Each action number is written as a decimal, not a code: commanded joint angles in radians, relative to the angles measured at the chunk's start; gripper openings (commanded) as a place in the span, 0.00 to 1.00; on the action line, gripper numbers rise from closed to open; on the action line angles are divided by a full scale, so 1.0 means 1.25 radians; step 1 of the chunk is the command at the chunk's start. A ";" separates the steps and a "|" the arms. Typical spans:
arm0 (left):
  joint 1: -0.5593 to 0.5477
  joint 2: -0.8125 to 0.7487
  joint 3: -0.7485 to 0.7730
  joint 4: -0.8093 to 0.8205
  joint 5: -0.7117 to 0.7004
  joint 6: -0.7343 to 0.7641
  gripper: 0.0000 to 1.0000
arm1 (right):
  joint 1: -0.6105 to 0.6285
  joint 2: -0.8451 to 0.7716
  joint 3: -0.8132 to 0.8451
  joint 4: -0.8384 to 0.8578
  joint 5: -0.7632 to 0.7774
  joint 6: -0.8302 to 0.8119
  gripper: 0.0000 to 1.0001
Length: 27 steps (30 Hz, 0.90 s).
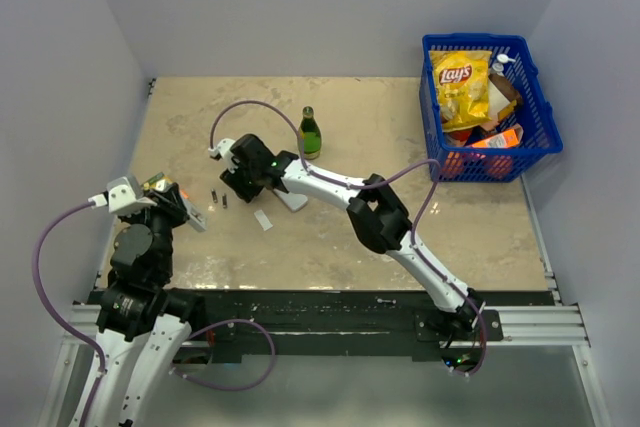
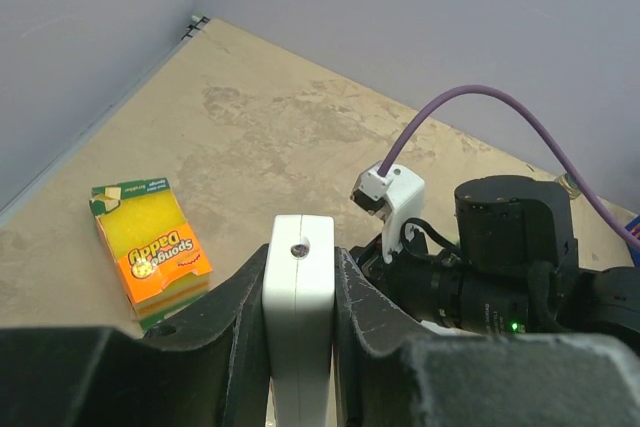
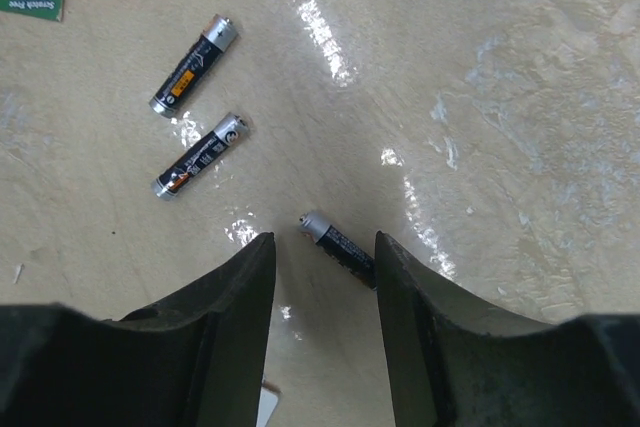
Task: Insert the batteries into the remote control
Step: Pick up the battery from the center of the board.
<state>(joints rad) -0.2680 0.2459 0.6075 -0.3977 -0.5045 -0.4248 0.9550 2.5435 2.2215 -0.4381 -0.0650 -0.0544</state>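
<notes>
My left gripper (image 2: 300,259) is shut on the white remote control (image 2: 298,317), gripping its long sides, with the end that has a small round lens pointing away; it sits at the table's left (image 1: 186,211). My right gripper (image 3: 324,240) is open and low over the table (image 1: 233,184). Three small dark batteries lie there. One battery (image 3: 338,242) lies between my right fingers, its far end hidden by the right finger. The other two batteries (image 3: 194,66) (image 3: 200,156) lie apart to the left, and show in the top view (image 1: 213,197) (image 1: 224,201).
An orange and green sponge pack (image 2: 150,252) lies left of the remote (image 1: 160,184). A small white flat piece (image 1: 263,219) lies near the batteries. A green bottle (image 1: 310,134) stands behind the right arm. A blue basket (image 1: 545,142) of snacks sits at the back right.
</notes>
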 commanded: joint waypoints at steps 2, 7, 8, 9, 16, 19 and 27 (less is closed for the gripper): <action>0.009 0.008 -0.001 0.032 0.012 0.020 0.00 | -0.001 0.013 0.028 -0.020 -0.004 -0.034 0.45; 0.012 0.012 -0.001 0.032 0.018 0.020 0.00 | 0.001 -0.004 -0.014 -0.019 0.015 -0.036 0.35; 0.013 0.012 -0.001 0.035 0.019 0.020 0.00 | 0.001 -0.011 -0.025 -0.012 0.018 -0.036 0.32; 0.013 0.013 -0.001 0.035 0.022 0.020 0.00 | 0.002 -0.021 -0.041 -0.007 0.021 -0.036 0.29; 0.022 0.019 -0.002 0.037 0.042 0.020 0.00 | 0.008 -0.121 -0.185 0.020 0.051 -0.039 0.00; 0.027 0.018 -0.002 0.036 0.046 0.020 0.00 | 0.007 -0.200 -0.259 0.045 0.047 -0.022 0.00; 0.029 0.017 -0.005 0.040 0.061 0.017 0.00 | 0.007 -0.494 -0.578 0.076 0.114 0.078 0.00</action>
<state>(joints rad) -0.2420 0.2611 0.6071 -0.3977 -0.4473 -0.4248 0.9604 2.1113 1.6379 -0.3786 0.0006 -0.0456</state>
